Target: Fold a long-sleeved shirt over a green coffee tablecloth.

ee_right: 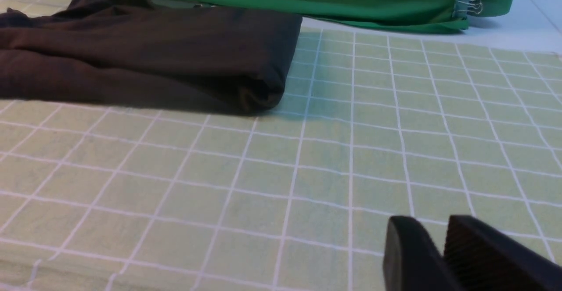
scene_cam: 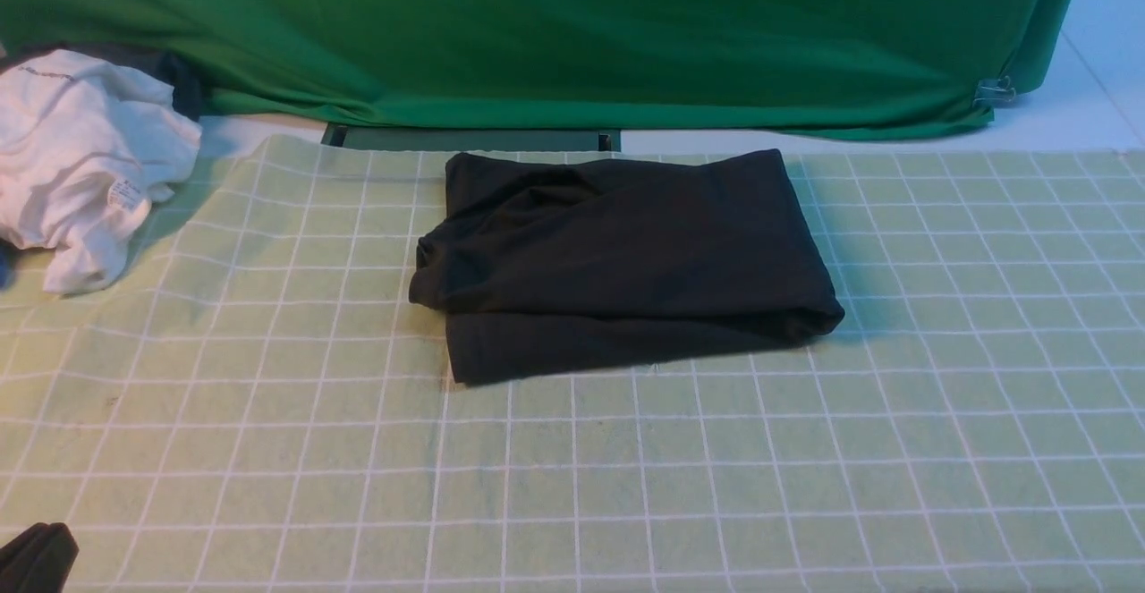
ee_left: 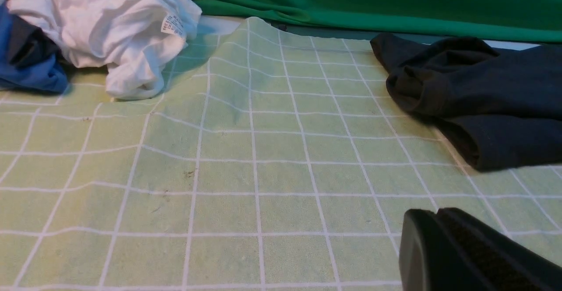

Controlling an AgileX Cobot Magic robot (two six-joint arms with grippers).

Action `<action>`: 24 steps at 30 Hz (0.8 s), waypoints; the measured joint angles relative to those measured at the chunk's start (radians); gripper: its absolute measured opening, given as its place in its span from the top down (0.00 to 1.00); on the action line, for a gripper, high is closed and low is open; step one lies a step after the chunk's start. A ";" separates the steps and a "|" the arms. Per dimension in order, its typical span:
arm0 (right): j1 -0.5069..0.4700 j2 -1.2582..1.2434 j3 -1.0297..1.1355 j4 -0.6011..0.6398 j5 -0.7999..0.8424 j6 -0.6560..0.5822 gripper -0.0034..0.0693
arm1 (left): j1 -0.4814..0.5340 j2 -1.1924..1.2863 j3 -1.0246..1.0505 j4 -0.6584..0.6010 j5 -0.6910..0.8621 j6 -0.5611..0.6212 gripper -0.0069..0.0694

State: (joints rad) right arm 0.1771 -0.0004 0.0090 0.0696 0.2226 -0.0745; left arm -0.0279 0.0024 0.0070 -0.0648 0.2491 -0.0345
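Folded black soft-knit long-sleeved shirt [scene_cam: 622, 262] lying on a pale green tablecloth with a white-line grid [scene_cam: 805, 450].

The shirt is a thick, roughly rectangular bundle near the cloth's far edge, just in front of a plain deep green fabric backdrop [scene_cam: 572, 29]. Well to the shirt's left lies a crumpled white garment with a small label [scene_cam: 85, 164], beside a small blue cloth [ee_left: 30, 67]. Both grippers sit low over bare cloth, apart from the shirt and holding nothing: the left gripper [ee_left: 437, 214] has its jaws pressed together; the right gripper [ee_right: 439, 229] shows a narrow gap between its jaws.
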 joint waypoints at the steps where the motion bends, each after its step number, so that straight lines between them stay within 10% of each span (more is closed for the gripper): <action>1: 0.000 0.000 0.000 0.000 0.000 0.000 0.71 | 0.000 0.000 0.000 0.000 0.000 0.004 0.96; 24: 0.000 0.000 0.000 -0.084 -0.003 0.000 0.64 | 0.000 0.000 0.000 0.013 0.000 0.015 0.96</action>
State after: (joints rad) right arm 0.1771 -0.0004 0.0090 -0.0146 0.2199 -0.0745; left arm -0.0279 0.0024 0.0070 -0.0516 0.2491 -0.0198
